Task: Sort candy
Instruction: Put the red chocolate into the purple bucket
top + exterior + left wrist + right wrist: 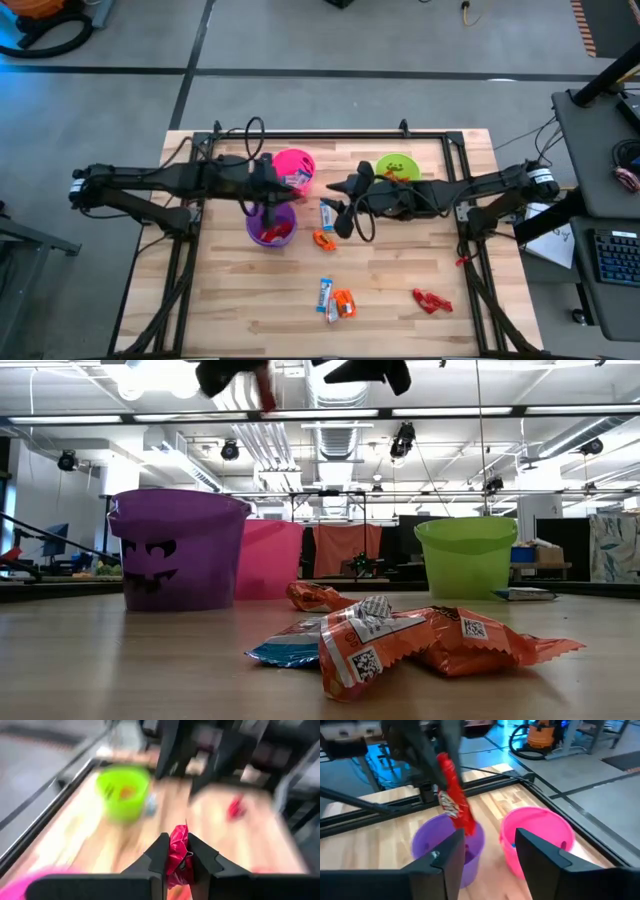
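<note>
My left gripper (268, 190) hangs over the purple cup (272, 225), shut on a shiny red candy (454, 795). The purple cup has red wrappers inside. The pink cup (292, 168) stands just behind it, and the green cup (397, 166) stands farther right with something orange in it. My right gripper (342, 207) is open at mid-table and holds nothing. On the wood lie a blue-and-white bar (327, 213), an orange candy (324, 240), a second bar beside an orange candy (338, 300), and a red candy (432, 300). My left gripper pinches the red candy between its two fingers (159, 851), and the wrapper (178, 840) pokes out past the fingertips. In the right wrist view the candy is held by its upper end (443, 761). It hangs slanted, clear of the table, with its lower end (468, 827) over the purple cup's mouth.
A black frame rail (330, 133) runs along the table's far edge, and further rails run down both sides. A small red piece (462, 261) lies by the right rail. The three cups crowd the far half, while the near-left part of the wood (240, 310) is bare.
</note>
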